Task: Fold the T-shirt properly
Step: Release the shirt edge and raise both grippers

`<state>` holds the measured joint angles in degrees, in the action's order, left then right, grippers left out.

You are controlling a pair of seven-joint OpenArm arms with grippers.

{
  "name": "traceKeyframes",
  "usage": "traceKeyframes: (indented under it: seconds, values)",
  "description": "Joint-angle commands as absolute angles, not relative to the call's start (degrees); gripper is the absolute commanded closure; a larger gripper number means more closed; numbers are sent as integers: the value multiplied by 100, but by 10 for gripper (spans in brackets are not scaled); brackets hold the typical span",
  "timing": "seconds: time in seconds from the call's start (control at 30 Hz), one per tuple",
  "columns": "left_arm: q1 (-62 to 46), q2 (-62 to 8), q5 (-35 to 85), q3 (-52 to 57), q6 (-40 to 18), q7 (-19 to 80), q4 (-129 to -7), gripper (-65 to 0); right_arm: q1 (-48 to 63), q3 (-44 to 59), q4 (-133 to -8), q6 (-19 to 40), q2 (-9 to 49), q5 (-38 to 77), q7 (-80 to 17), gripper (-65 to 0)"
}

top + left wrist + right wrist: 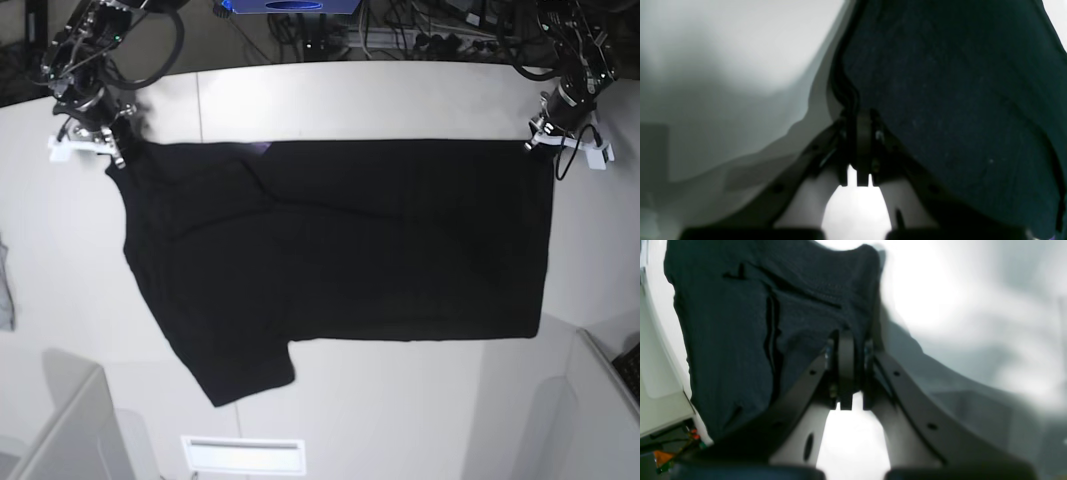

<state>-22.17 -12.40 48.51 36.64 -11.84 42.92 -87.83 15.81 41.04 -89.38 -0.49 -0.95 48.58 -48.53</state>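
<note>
Both pincers, left gripper [862,140] and right gripper [846,370], are clamped on the large black cloth T-shirt [340,250]. Only the base view shows it stretched between them, a sleeve hanging below the right gripper.

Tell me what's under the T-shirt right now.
The T-shirt hangs stretched between the right pincer and the left pincer, both clamped on its top edge. Around it only the white table shows; whatever is directly beneath is hidden by the cloth.

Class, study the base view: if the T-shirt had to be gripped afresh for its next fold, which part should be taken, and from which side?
Probably the T-shirt's near side-edge corners, approached from the table's near side: that straight edge hangs free, while the left gripper and right gripper pinch the far corners.
</note>
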Motion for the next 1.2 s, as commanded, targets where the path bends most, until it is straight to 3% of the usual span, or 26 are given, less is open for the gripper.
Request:
traceKeyframes:
  seconds: [0.0, 1.17]
  values:
    - [-2308, -1314, 4927, 3688, -1191, 4233, -8945, 0, 1631, 4127, -9024, -163, -4, 4681, -5068, 0]
    - [-3916, -1262, 4927, 3741, -1218, 4189, -9543, 0, 2967, 4119, -9754, -154, 92, 4681, -5270, 0]
